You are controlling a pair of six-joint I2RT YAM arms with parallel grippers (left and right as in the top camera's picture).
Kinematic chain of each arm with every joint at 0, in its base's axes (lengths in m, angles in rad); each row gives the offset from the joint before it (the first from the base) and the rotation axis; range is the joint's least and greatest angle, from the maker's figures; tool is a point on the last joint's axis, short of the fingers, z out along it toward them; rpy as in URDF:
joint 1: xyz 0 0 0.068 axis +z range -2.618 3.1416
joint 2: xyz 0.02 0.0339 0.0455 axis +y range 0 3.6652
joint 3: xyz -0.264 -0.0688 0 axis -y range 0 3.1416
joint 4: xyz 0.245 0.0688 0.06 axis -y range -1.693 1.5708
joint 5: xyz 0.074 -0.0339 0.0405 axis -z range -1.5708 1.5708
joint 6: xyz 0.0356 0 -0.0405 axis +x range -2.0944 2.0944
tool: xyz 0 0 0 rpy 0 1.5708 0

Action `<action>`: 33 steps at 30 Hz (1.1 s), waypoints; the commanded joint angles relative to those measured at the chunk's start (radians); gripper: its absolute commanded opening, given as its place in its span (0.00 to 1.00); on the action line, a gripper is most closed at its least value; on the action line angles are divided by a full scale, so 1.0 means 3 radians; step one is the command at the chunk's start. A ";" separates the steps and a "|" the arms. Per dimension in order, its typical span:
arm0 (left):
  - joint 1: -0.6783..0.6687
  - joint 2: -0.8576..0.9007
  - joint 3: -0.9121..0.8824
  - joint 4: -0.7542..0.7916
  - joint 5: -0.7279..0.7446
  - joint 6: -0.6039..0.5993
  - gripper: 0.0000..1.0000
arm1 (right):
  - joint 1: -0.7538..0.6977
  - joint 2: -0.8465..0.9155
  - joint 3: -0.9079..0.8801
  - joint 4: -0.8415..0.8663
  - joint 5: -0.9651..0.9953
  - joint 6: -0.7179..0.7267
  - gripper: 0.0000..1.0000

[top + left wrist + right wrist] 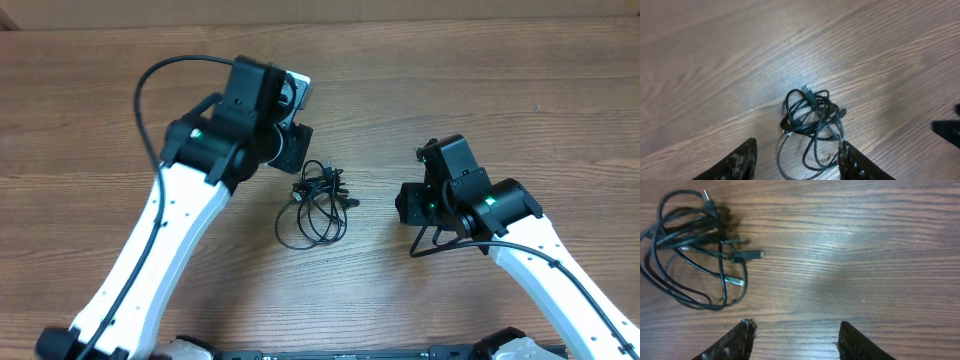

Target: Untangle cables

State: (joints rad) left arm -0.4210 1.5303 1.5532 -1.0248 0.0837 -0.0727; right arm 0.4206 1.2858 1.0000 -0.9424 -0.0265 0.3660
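Observation:
The cables point(317, 203) lie as a small heap of thin black cords in the middle of the wooden table, knotted at the top with loose loops below. My left gripper point(797, 147) is open well above and beside the cables point(812, 125); in its camera view their lower loops appear between its fingers, which do not close on them. My right gripper point(795, 327) is open over bare wood, to the right of the cables point(695, 255), whose silvery plug tips point toward it. In the overhead view the left gripper point(297, 148) sits up-left of the heap, and the right gripper point(408, 203) well to its right.
The wooden table point(480, 90) stretches around the heap. Thicker black wires point(150, 80) run along both white arms.

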 commanded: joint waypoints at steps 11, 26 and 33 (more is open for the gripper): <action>0.0008 0.0893 0.0065 -0.0058 0.0221 -0.0309 0.55 | 0.0003 0.0004 -0.0014 -0.0071 0.0047 0.0014 0.55; 0.0009 0.1746 0.0065 0.0117 0.0181 -0.0306 0.49 | 0.0003 0.0004 -0.0014 -0.0088 0.0047 0.0014 0.55; 0.0009 0.1733 0.0134 0.0155 0.0308 -0.0281 0.04 | 0.0003 0.0004 -0.0014 -0.0122 0.0046 0.0014 0.56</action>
State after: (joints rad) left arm -0.4210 2.0613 1.5532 -0.9680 0.1478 -0.1589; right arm 0.4206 1.2858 1.0000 -0.9810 -0.0212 0.3656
